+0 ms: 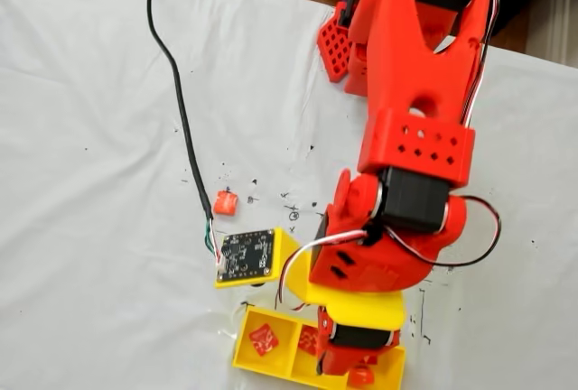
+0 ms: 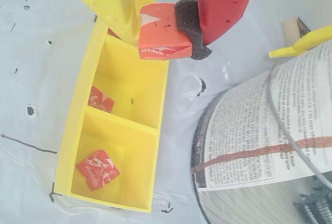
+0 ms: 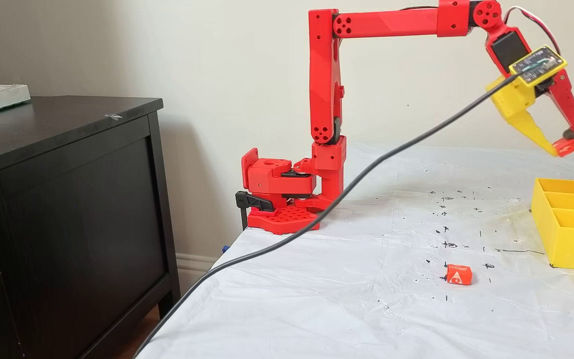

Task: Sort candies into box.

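Observation:
My gripper (image 2: 165,36) is shut on an orange-red candy (image 2: 158,42), pinched between the yellow finger and the red finger's black foam pad. It hangs above the far end of the yellow box (image 2: 160,111); the side-on fixed view shows the gripper (image 3: 562,148) well above the box (image 3: 573,249). Three red candies lie in the box, one (image 2: 97,168) in each compartment. Another orange-red candy (image 3: 459,274) lies on the white table cover, also seen from above (image 1: 225,201). From above, the arm hides part of the box (image 1: 246,357).
A black cable (image 3: 317,219) runs from the wrist camera board (image 1: 246,255) across the table and off its near edge. A roll of printed paper (image 2: 259,141) lies right beside the box. A dark cabinet (image 3: 68,199) stands left of the table. The arm's base (image 3: 287,199) is clamped at the table's back.

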Tool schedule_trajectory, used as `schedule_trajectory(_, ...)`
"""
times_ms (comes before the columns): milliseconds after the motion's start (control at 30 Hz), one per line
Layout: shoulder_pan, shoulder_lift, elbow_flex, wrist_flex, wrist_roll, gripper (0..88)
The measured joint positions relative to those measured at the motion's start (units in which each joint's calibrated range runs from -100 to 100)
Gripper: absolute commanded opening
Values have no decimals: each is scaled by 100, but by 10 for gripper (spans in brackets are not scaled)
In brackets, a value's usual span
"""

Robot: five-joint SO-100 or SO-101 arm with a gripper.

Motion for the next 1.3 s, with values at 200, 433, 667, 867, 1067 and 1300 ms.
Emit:
schedule_trajectory(200,0,552,-114,-63,5,1)
schedule_trajectory(433,0,993,-298,-212,5,1)
schedule_trajectory(667,0,993,-298,-212,-15,172)
schedule_trajectory(867,8,1001,-481,-157,93,388)
schedule_trajectory(1067,8,1001,-481,-78,137,364)
schedule_trajectory(1300,8,1001,-481,-47,215,26)
